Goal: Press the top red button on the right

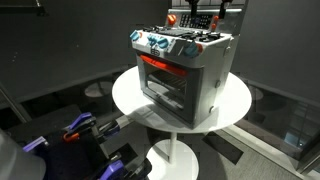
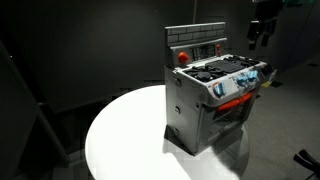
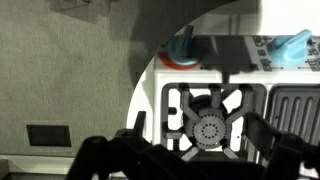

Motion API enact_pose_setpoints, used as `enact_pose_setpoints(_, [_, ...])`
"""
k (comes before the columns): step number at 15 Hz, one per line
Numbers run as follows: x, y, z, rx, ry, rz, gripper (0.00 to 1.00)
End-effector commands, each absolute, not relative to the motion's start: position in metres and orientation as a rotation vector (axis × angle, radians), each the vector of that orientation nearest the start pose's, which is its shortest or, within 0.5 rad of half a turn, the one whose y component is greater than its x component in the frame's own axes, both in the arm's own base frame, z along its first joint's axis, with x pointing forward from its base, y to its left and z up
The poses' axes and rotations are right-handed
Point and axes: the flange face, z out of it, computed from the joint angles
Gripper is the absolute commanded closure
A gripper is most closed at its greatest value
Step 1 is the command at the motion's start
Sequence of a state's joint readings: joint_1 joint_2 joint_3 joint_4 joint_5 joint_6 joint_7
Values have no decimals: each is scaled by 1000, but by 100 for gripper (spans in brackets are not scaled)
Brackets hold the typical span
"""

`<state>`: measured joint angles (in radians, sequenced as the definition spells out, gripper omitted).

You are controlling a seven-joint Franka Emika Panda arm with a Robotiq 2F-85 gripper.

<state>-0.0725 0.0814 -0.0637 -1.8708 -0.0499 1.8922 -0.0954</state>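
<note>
A grey toy stove [image 1: 190, 75] stands on a round white table [image 1: 130, 95]. It also shows in an exterior view [image 2: 205, 105]. A red button [image 1: 170, 19] sits on its raised back panel, and it also shows in an exterior view [image 2: 182, 57]. My gripper [image 2: 261, 36] hangs above the stove's far end, apart from it, and shows dimly in an exterior view [image 1: 218, 14]. In the wrist view its dark fingers [image 3: 195, 155] are spread apart and empty over a round burner [image 3: 210, 127]. The red button is not clearly visible in the wrist view.
Blue knobs [image 1: 160, 44] line the stove's front panel, and two show in the wrist view [image 3: 294, 45]. The orange-handled oven door [image 1: 165, 70] faces the table edge. Grey carpet covers the floor beside the table's pedestal [image 1: 178, 150].
</note>
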Motion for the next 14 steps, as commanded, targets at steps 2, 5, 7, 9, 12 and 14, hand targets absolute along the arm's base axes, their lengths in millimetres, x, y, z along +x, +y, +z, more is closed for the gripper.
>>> enact_pose_setpoints(2, [529,-77,461,-3167,18,120,0])
enact_pose_setpoints(5, [508,-72,455,-3168,23,109,0])
enact_pose_setpoints(7, [497,-71,452,-3164,20,108,0])
enact_pose_setpoints(9, [490,-71,449,-3158,18,104,0])
enact_pose_setpoints(12, [500,-71,445,-3166,25,147,0])
enact_pose_setpoints(14, [501,-71,444,-3166,25,151,0])
